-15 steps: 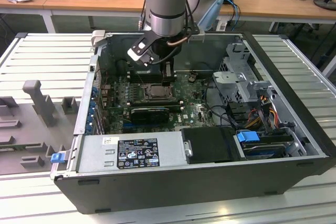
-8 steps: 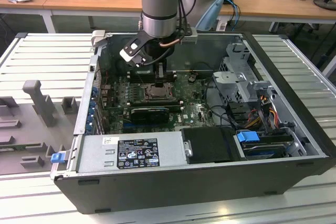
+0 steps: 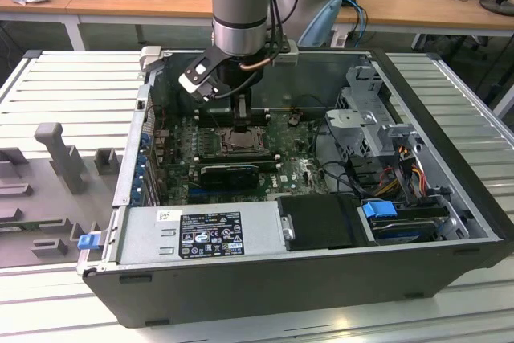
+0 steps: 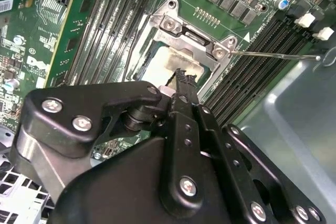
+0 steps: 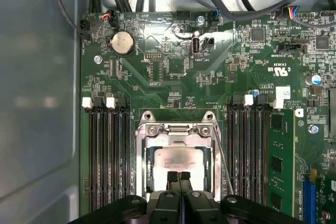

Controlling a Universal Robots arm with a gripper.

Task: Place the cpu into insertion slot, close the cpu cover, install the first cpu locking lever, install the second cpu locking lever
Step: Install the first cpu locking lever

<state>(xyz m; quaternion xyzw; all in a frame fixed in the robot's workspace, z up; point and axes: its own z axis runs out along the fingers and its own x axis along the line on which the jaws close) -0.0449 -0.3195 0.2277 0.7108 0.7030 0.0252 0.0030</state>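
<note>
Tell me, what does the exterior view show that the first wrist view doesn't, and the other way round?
The exterior view takes in the whole computer case, the robot arm above it and the grey power supply box at the front. The first wrist view looks closely at the green board, with its round coin battery and long black memory slots. Both show the shut gripper over the silvery chip.

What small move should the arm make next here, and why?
Probably lift the gripper slightly and shift it toward the loose lever. The chip already sits in the socket, and the cover looks lowered around it. The shut fingertips hover over the chip's edge, while the thin lever stands out unlatched beside the socket.
</note>
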